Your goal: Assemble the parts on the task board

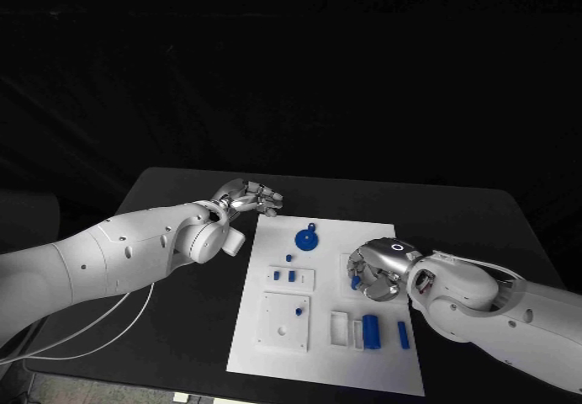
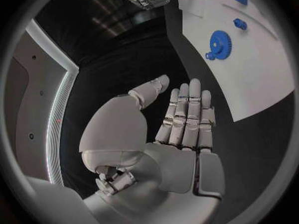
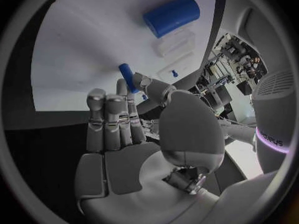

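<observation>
Right robot hand pinches a blue peg above the task board, while the left robot hand hovers flat and empty over the table.

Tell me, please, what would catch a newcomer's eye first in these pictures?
First, the white board in the middle of the black table, dotted with small blue parts; the blue gear near its far edge stands out. Next, the right hand over the board's right side, pinching a blue peg between thumb and finger. The left hand hangs off the board's far left corner, holding nothing.
</observation>
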